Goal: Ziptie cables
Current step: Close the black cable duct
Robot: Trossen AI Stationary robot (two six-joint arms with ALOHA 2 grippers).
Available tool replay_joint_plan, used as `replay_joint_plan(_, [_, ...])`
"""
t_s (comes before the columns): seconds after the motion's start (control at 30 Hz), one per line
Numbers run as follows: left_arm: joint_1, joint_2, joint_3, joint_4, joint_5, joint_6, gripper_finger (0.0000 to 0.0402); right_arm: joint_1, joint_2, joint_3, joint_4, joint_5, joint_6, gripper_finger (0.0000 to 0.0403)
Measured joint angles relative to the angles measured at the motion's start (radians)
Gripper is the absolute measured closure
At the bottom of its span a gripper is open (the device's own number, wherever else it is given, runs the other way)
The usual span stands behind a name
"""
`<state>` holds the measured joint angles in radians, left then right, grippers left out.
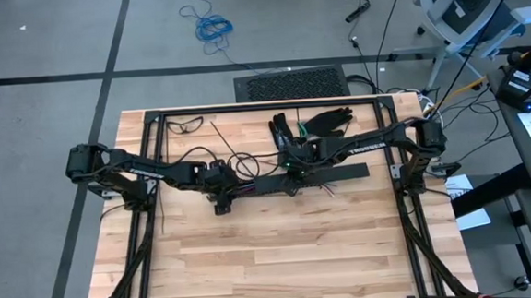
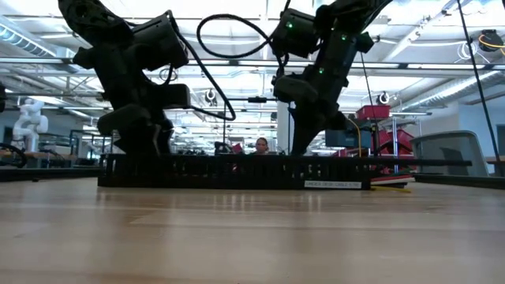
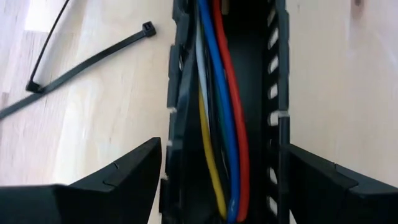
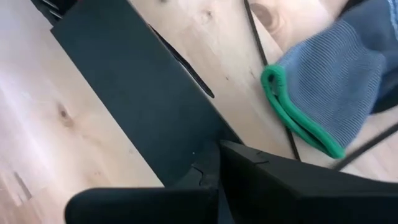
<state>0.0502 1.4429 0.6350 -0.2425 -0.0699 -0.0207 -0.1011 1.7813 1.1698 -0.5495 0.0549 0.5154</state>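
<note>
The cables [image 3: 227, 93], white, blue, red, yellow and green, lie lengthwise inside the long black slotted rail [image 1: 341, 174]. My left gripper [image 3: 224, 149] is open at the rail's left end [image 1: 222, 193], one finger on each side of its walls. My right gripper [image 1: 290, 166] is shut at the rail's middle, on a flat black cover [image 4: 137, 93]. Dark zipties [image 3: 93, 59] lie flat on the wood beside the rail, and more lie farther back [image 1: 190, 126]. My left gripper stands astride the rail from above, its fingers [image 3: 124, 180] close to the slotted walls [image 3: 277, 74]; I cannot tell whether they touch. My right gripper comes slanting down from the far right with shut fingers [image 4: 249, 180] on the flat black cover lying along the rail's top. The fingers hide the place of contact, so pinching or pressing cannot be told. The rail lies flat on the table.
A grey-blue glove with a green cuff [image 4: 323, 93] and a dark glove [image 1: 324, 122] lie on the table's far side, just behind the right gripper. A black frame [image 1: 263, 106] borders the wooden top. Bare wood [image 1: 281, 250] stretches to the near edge.
</note>
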Motion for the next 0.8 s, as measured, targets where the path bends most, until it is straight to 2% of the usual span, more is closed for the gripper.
replay_joint_plan(0.6, [0.0, 0.0, 0.0, 0.001, 0.0, -0.025, 0.0109, 0.004, -0.006, -0.005, 0.076, -0.034, 0.02, 0.0403])
replay_joint_plan(0.8, [0.0, 0.0, 0.0, 0.001, 0.0, -0.025, 0.0109, 0.006, -0.039, -0.006, 0.181, -0.039, 0.037, 0.0403])
